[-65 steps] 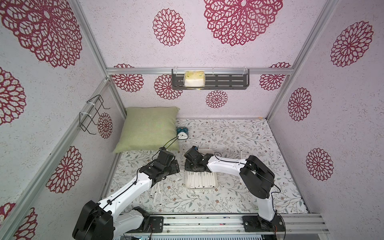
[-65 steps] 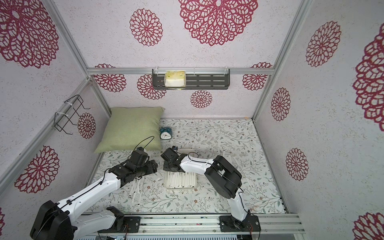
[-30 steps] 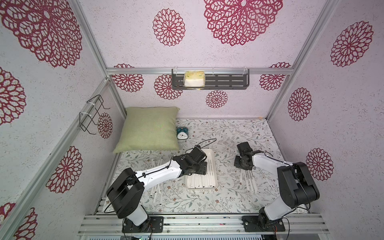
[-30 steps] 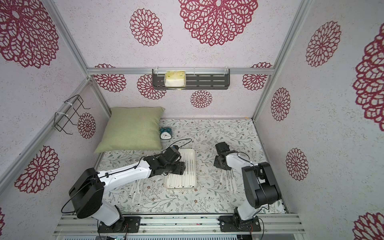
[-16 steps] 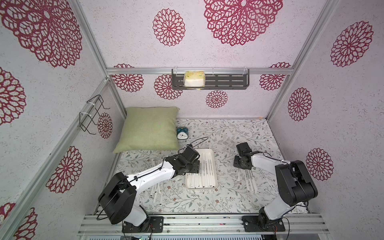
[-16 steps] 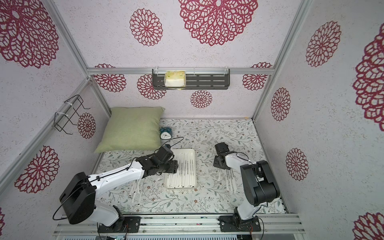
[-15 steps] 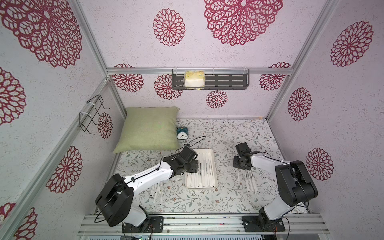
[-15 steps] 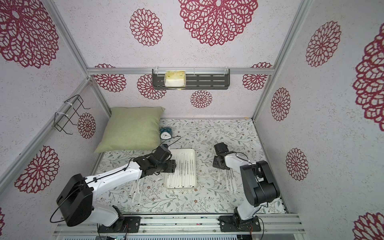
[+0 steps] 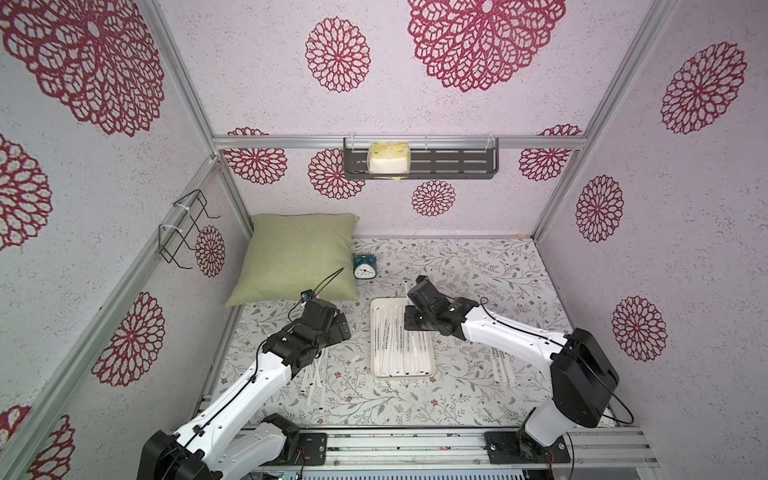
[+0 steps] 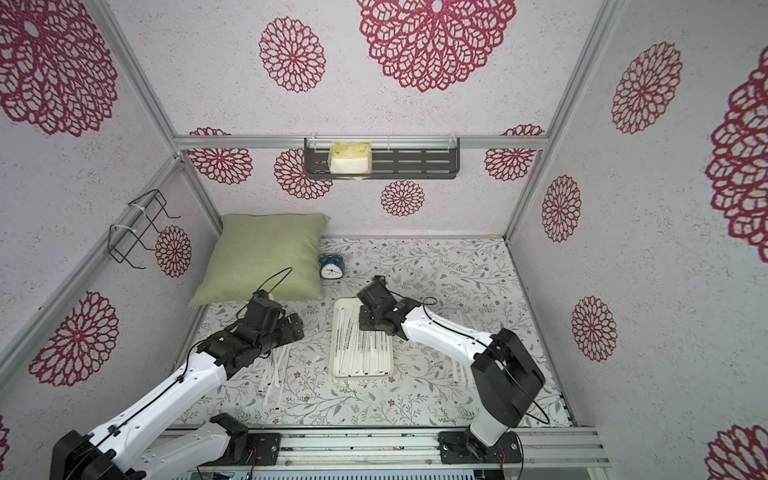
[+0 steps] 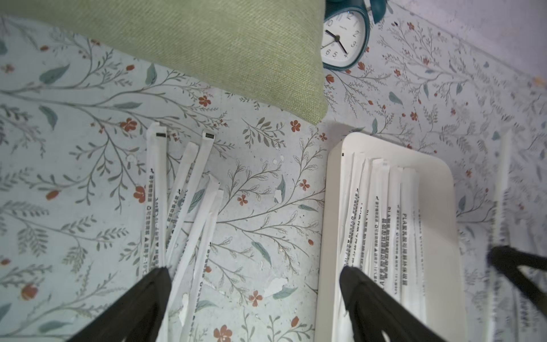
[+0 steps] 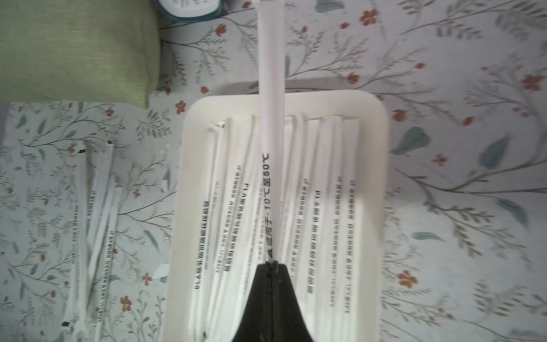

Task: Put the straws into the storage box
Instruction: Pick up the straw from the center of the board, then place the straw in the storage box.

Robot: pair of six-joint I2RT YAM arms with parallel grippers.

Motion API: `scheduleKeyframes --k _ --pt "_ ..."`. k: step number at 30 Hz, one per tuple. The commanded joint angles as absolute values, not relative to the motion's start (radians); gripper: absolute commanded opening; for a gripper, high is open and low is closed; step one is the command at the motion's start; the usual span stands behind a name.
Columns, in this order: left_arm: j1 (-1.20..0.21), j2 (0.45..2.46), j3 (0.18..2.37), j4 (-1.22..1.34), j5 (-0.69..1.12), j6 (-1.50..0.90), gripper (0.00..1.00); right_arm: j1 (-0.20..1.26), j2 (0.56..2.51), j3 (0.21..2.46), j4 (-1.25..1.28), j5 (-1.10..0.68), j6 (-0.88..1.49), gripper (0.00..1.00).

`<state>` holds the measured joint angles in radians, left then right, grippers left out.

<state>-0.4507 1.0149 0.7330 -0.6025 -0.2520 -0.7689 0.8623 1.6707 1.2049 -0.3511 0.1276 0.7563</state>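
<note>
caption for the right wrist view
Shut right gripper holds one white paper-wrapped straw over the straw-filled shallow white tray.

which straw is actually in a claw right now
The straw pinched in the right claw, sticking out above the tray and past its far rim. The other straws lie loose, in the tray or on the table.

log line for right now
left tool: open, empty | right tool: shut on straw above storage box | loose straws: on table
</note>
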Motion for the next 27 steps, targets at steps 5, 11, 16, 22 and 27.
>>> scheduleKeyframes --k 5,11,16,22,27 --pt "-0.398 0.938 0.668 -0.586 -0.281 -0.812 0.98 0.925 1.847 1.314 -0.289 0.103 0.859 0.07" --pt "-0.393 0.912 0.632 -0.584 -0.282 -0.824 1.0 0.952 1.924 1.322 -0.244 0.08 0.902 0.08" --pt "-0.389 0.932 0.631 -0.583 -0.251 -0.831 0.89 0.96 1.954 1.331 -0.242 0.079 0.924 0.08" --pt "-0.387 0.991 0.646 -0.584 -0.223 -0.83 0.74 0.96 1.969 1.32 -0.213 0.063 0.978 0.1" --pt "-0.387 1.05 0.666 -0.627 -0.213 -0.832 0.56 0.96 1.945 1.34 -0.243 0.074 0.966 0.26"
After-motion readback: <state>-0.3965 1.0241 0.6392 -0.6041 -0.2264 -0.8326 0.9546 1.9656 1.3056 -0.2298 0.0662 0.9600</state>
